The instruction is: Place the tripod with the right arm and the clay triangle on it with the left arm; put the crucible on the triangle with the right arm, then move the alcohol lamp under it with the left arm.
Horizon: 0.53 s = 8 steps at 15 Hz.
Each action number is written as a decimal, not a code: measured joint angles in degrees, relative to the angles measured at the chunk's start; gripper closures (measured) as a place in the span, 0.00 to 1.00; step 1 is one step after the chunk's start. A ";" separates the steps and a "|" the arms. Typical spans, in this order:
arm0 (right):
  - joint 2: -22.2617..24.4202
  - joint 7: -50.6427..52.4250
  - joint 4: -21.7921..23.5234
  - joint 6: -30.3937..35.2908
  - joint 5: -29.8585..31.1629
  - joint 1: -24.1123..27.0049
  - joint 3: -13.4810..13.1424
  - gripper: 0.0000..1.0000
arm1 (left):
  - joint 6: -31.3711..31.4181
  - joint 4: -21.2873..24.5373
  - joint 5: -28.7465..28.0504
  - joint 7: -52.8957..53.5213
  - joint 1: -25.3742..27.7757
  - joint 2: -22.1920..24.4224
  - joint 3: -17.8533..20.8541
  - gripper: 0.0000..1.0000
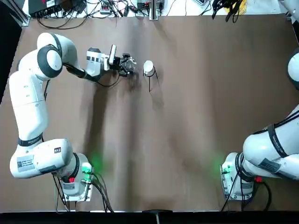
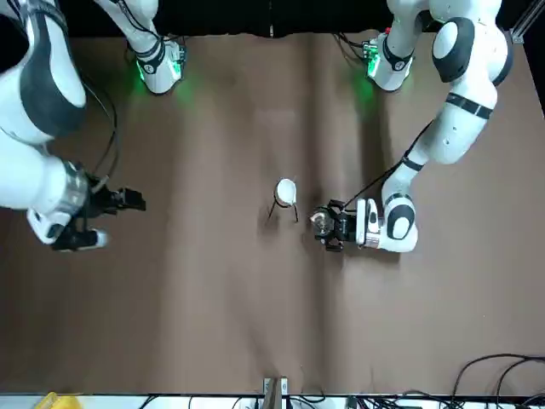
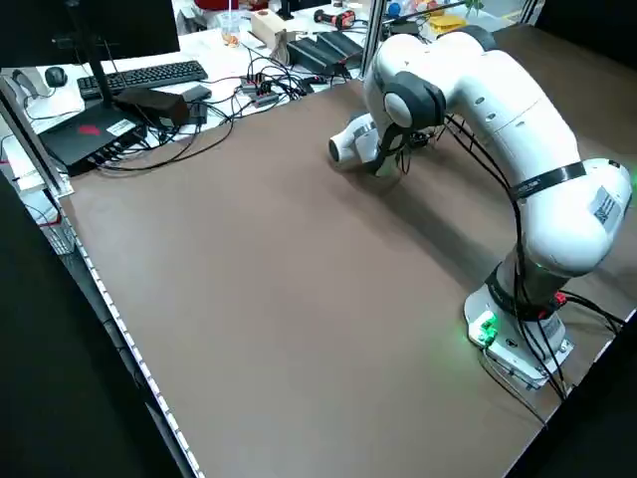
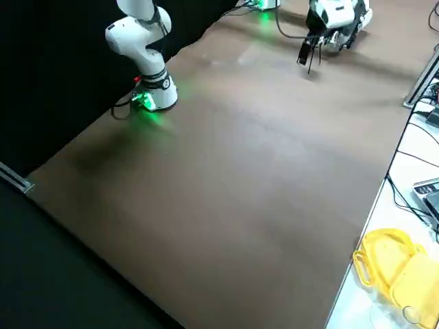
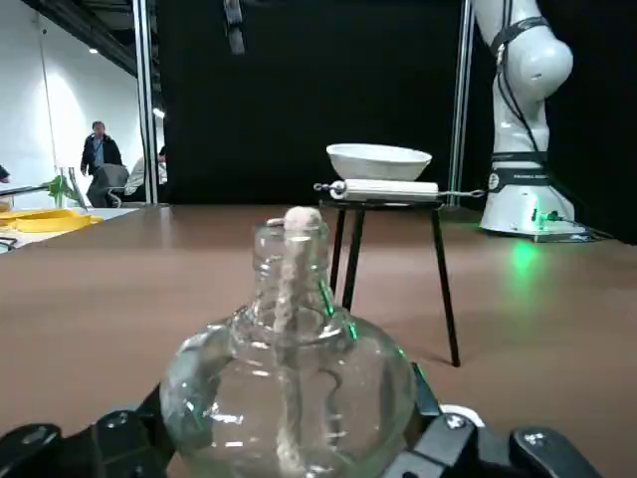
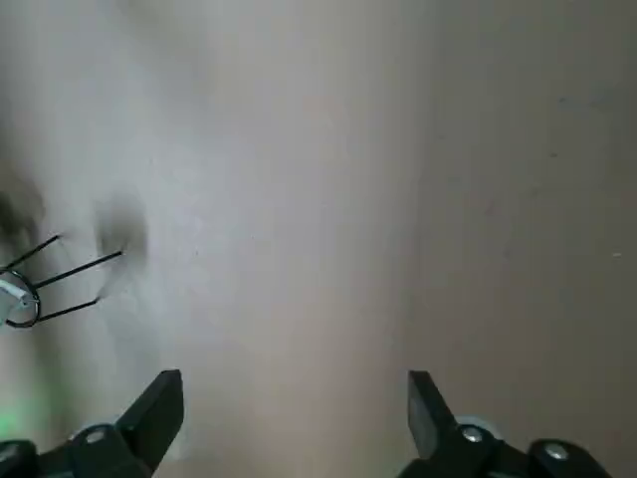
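The black tripod (image 1: 150, 80) stands at the table's far middle, with the clay triangle (image 5: 383, 187) across its ring. The white crucible (image 1: 148, 67) sits on the triangle. Just to the robot's left of the tripod is the clear alcohol lamp (image 5: 289, 383), its white wick upright, low at the table and not under the ring. My left gripper (image 2: 324, 226) is shut on the lamp, one finger on each side of its round body. My right gripper (image 6: 293, 382) hangs open above bare table well off to the robot's right, and the tripod's legs (image 6: 62, 271) show at the edge of its wrist view.
Cables and electronics (image 1: 93, 7) line the far edge of the table. Both arm bases (image 1: 74, 179) stand at the near edge. A yellow object (image 4: 394, 264) lies on a bench beyond the table's far edge. People stand far off in the room (image 5: 98, 154).
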<state>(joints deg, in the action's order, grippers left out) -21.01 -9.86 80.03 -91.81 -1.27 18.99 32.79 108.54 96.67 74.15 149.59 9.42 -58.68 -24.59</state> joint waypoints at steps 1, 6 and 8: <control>1.68 0.58 -0.05 0.62 0.03 0.78 0.00 0.00 | 0.68 0.00 1.03 0.61 -0.97 0.00 0.01 0.12; 10.03 8.26 -0.04 8.17 -0.04 -2.74 -9.17 0.00 | 1.69 0.00 4.28 2.30 -4.39 -0.03 0.42 0.11; 13.32 11.41 -0.03 10.68 -0.12 -8.69 -17.01 0.00 | 1.70 -0.12 5.51 2.70 -5.45 -0.05 1.03 0.10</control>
<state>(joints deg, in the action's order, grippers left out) -7.68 1.55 80.00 -81.13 -1.39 10.30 15.78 110.24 96.55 79.66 152.29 3.97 -58.73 -23.56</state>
